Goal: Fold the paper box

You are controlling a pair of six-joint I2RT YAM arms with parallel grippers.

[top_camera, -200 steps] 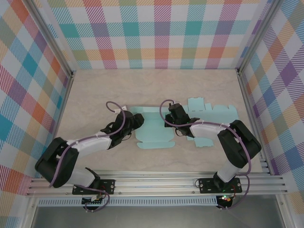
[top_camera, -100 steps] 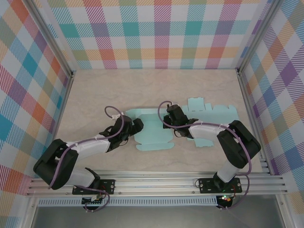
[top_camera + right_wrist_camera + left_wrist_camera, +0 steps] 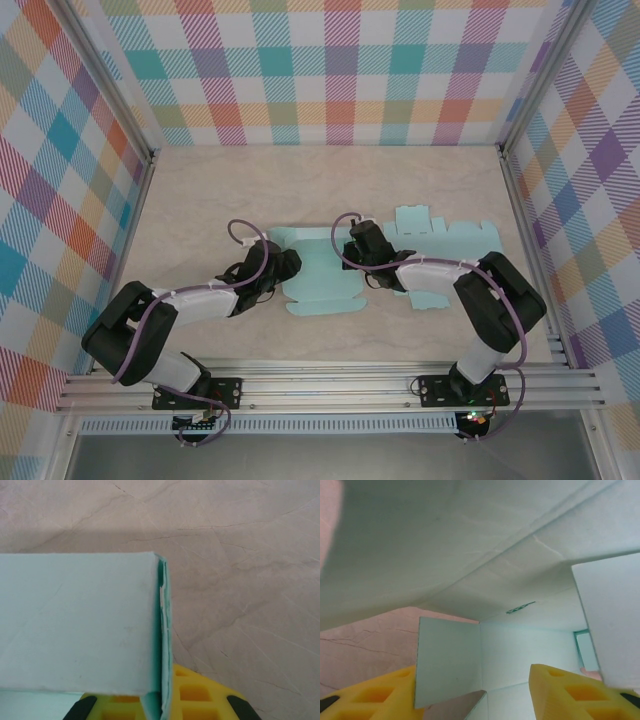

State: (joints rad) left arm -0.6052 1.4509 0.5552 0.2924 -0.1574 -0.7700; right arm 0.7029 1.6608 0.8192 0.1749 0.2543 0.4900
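Observation:
The teal paper box (image 3: pixel 322 278) lies partly folded at the table's middle. My left gripper (image 3: pixel 283 266) is at its left end. In the left wrist view its yellow fingers (image 3: pixel 370 700) stand apart. A small flap (image 3: pixel 447 665) faces the camera between them, beside the left finger. A large panel (image 3: pixel 470 545) arches overhead. My right gripper (image 3: pixel 357 247) is at the box's far right corner. In the right wrist view it is shut on a doubled wall edge (image 3: pixel 163 630), with the paper pinched between the yellow pads (image 3: pixel 200 700).
More flat teal cut-out card (image 3: pixel 447 237) lies to the right of the box, partly under the right arm. Checked walls (image 3: pixel 330 70) enclose the table on three sides. A metal rail (image 3: pixel 330 385) runs along the near edge.
The left gripper has slid slightly nearer along the box's left end, and the box has shifted a little left. The right gripper keeps its pinch, barely moved.

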